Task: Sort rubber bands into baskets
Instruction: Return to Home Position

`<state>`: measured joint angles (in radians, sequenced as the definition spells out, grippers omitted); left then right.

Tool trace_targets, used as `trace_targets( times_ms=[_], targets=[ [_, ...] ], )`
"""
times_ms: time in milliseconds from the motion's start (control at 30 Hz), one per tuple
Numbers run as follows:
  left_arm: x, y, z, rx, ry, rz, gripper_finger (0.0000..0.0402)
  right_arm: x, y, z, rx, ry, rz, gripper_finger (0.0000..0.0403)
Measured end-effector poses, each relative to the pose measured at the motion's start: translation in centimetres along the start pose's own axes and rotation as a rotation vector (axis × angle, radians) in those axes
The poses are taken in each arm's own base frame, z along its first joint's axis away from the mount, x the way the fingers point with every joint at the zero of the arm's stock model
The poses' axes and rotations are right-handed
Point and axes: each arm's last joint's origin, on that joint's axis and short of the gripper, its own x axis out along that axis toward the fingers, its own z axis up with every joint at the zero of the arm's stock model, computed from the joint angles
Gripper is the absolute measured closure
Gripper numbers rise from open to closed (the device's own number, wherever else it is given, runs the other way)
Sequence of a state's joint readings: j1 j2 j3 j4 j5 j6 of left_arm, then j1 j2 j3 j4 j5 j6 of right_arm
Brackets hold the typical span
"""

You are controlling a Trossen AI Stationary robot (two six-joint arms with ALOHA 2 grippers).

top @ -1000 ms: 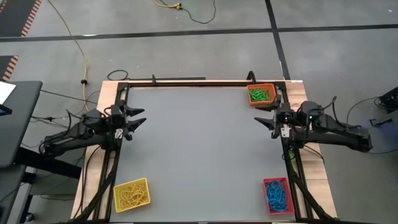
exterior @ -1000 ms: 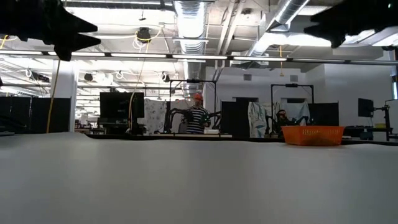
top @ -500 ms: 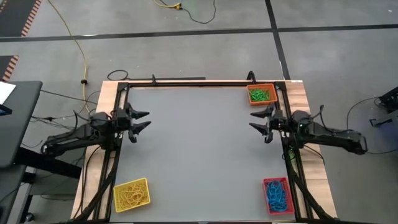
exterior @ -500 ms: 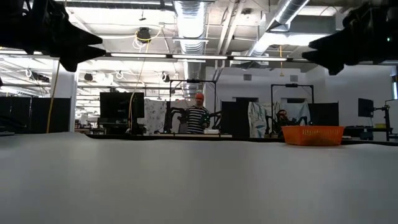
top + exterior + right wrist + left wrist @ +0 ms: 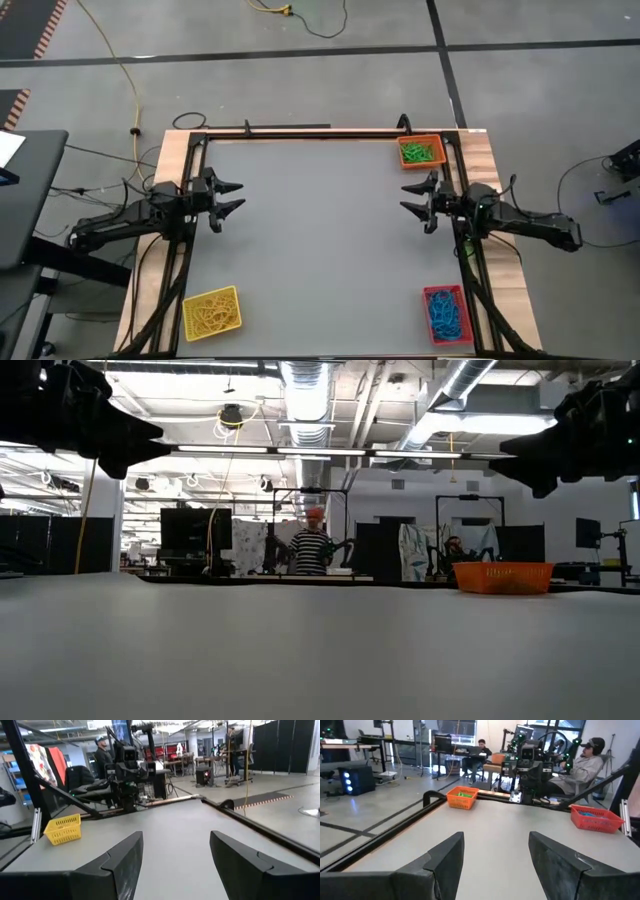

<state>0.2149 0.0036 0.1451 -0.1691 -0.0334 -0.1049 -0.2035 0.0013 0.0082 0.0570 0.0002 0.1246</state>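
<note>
Your yellow rubber bands (image 5: pixel 212 314) lie heaped in the yellow basket (image 5: pixel 186 318) at the near left corner of the counter (image 5: pixel 320 240). The green rubber bands (image 5: pixel 421 153) sit in the orange basket (image 5: pixel 441 150) at the far right corner. The blue rubber bands (image 5: pixel 447 316) lie in the red basket (image 5: pixel 427 318) at the near right corner. All three baskets stand well apart from one another.

Your left gripper (image 5: pixel 240 195) hangs over the counter's left edge, roughly midway between near and far. It points right, with its jaws spread. Between them, the left wrist view looks across the counter to the orange and red baskets.

Your right gripper (image 5: pixel 408 197) mirrors it over the right edge, just nearer than the orange basket. It points left, jaws spread as well, and the yellow basket shows beyond them in the right wrist view. In the low view both grippers hang high above the surface.

A person (image 5: pixel 312 550) in a striped shirt stands in the room past the far edge. A long yellow cable (image 5: pixel 108 48) trails over the floor (image 5: pixel 540 90) beyond the far left corner.
</note>
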Motion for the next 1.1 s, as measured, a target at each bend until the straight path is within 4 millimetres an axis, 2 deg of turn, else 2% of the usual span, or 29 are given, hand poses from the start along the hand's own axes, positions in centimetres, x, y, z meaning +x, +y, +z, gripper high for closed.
trace_targets(
  times_ms=[200, 467, 867, 1100],
  targets=[
    [0.0, 0.0, -0.2, 0.019, 0.019, -0.009, 0.0189, 0.0, -0.1, -0.2, 0.015, 0.017, -0.035, 0.0143],
    [0.0, 0.0, -0.4, 0.027, 0.045, 0.006, 0.0189, 0.1, -0.2, -0.5, 0.135, 0.043, -0.041, 0.0143],
    [-0.1, 0.3, -1.3, 0.022, 0.135, 0.073, 0.0189, 0.1, -0.2, -0.5, 0.137, 0.046, -0.04, 0.0143],
    [-0.1, 0.3, -1.6, -0.076, 0.157, 0.084, 0.0189, 0.1, -0.2, -0.5, 0.137, 0.046, -0.04, 0.0143]
  ],
)
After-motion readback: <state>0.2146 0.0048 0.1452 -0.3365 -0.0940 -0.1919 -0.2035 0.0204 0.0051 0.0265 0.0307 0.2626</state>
